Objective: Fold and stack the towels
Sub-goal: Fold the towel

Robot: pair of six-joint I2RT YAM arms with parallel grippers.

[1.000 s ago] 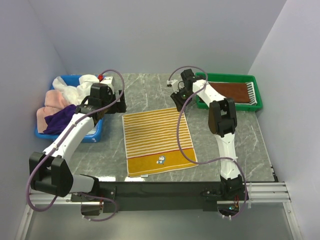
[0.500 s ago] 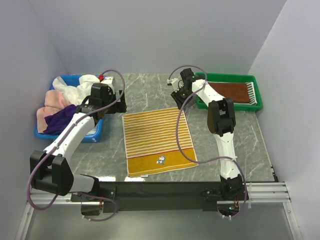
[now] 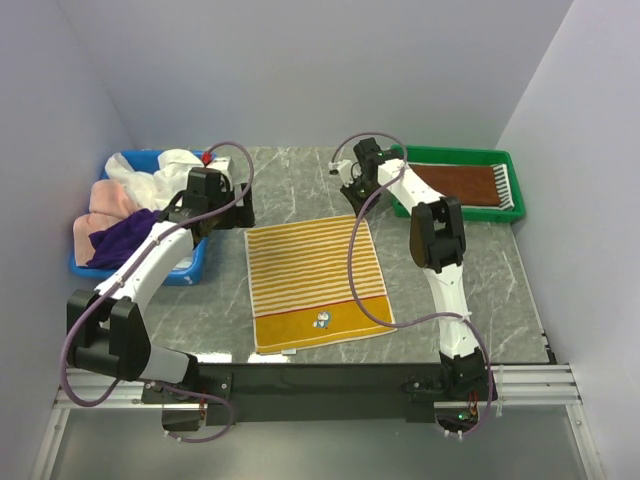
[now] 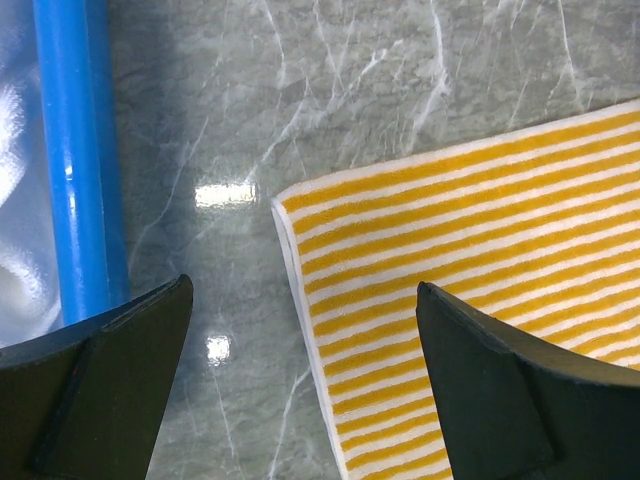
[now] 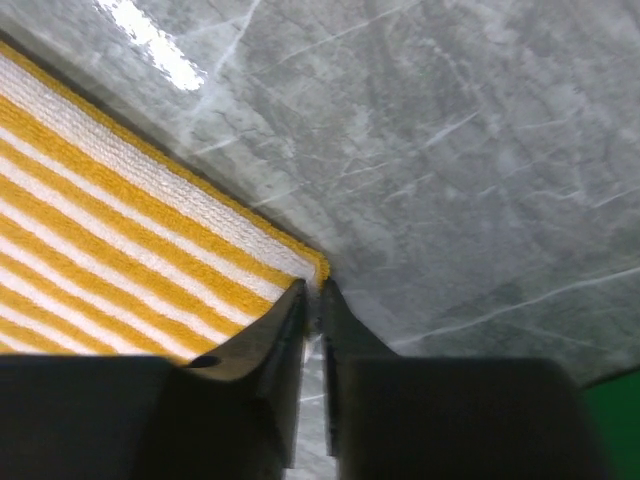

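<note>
Right pincer (image 5: 312,288) closing at corner, towel (image 3: 310,275) running near-far

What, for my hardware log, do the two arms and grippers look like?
The left arm and right arm have white links, black joints and a looping purple cable. The left gripper and right gripper are black.

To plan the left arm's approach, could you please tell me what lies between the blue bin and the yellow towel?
Only bare table lies between the bin and the towel; the left wrist view shows it.
</note>
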